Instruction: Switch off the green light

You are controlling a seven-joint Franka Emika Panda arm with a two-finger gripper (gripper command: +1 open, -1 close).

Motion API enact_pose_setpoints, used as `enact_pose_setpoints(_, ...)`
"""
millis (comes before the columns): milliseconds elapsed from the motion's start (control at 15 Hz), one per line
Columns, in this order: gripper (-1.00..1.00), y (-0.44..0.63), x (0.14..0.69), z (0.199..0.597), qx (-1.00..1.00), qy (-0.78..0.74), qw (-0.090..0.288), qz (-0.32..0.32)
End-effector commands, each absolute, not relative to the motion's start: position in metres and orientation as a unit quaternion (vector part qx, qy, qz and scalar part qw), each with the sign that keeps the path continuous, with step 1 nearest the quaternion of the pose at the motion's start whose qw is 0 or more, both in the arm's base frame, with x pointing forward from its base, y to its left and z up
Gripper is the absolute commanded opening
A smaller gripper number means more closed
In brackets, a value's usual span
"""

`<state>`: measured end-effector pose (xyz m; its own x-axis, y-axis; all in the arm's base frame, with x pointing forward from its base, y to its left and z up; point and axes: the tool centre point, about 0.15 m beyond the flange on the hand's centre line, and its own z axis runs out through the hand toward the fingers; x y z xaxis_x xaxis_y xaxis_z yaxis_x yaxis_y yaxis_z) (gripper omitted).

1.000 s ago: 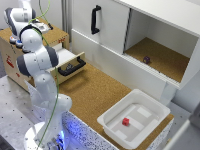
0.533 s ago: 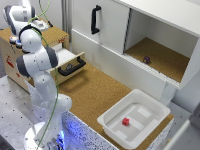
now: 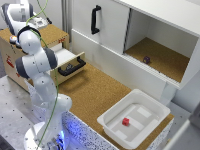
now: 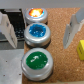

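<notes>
The round green push-button in a metal ring [image 4: 37, 62] lies in the wrist view beside a round blue button [image 4: 37, 33], with a lit orange button [image 4: 37, 13] beyond. The gripper [image 4: 39, 31] stands wide open, fingers [image 4: 7, 29] flanking the blue button. In the exterior view's upper left, the white arm [image 3: 31, 46] reaches over the wooden cabinet [image 3: 52, 34].

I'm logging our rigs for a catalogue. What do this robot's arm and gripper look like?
The arm has bulky rounded segments, white and light grey, with dark joint bands; a thin green cable runs along it. Blue light glows at its base. The gripper has two pale, flat, tapered fingers.
</notes>
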<state>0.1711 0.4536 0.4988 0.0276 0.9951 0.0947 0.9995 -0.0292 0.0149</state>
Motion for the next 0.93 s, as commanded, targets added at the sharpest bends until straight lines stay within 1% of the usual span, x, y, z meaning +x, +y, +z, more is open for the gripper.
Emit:
enact_pose_setpoints(0,1.00,0.490,0.214,0.495,-0.697,-0.717,-0.012,-0.015)
enact_pose_setpoints(267,1.00,0.494,0.253,0.486,-0.674,-0.739,0.001,-0.002)
enact_pose_setpoints(400,1.00,0.497,0.270,0.478,-0.663,-0.749,-0.004,0.007)
enact_pose_setpoints(667,1.00,0.497,0.296,0.474,-0.662,-0.749,-0.009,0.000)
enact_pose_setpoints(867,1.00,0.496,0.302,0.463,-0.657,-0.754,-0.002,0.017)
